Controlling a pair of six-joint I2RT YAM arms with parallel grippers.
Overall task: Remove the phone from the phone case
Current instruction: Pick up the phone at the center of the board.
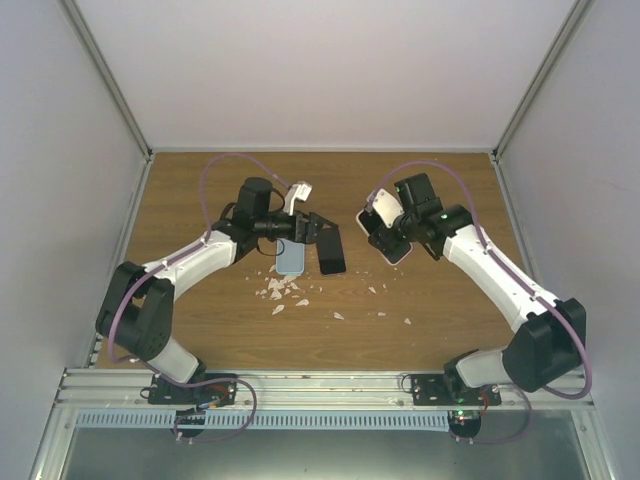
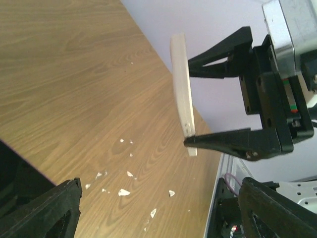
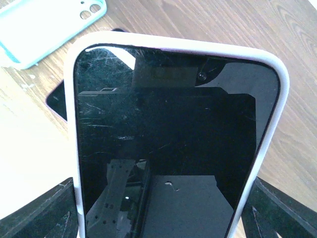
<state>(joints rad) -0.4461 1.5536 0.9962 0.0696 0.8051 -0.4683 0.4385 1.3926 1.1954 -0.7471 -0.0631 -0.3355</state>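
Nothing of the actual removal is done yet, by the look of it: the phone [image 3: 168,139] sits fully inside its white phone case [image 3: 278,99], whose rim runs unbroken around the top and both sides of the screen in the right wrist view. Your right gripper [image 2: 187,101] has its jaws closed on the cased phone across its width, holding it clear of the worktop [image 1: 440,300]; from the left wrist camera you see it edge-on, pinched at 2 points. Your left gripper [image 2: 158,183] has its jaws spread wide with nothing between them, and it faces the held phone from a short way off. Below it, an empty light-blue case [image 1: 290,260] and a bare dark phone [image 1: 333,255] lie side by side on the wood, with white scraps [image 1: 280,290] scattered nearby. What remains, as I judge it, is everything that matters: bring the left jaws onto an edge of the white case, peel it off a corner while the right holds firm, then separate the 2 parts. Watch the edge-only grip; it could slip under a hard pull.
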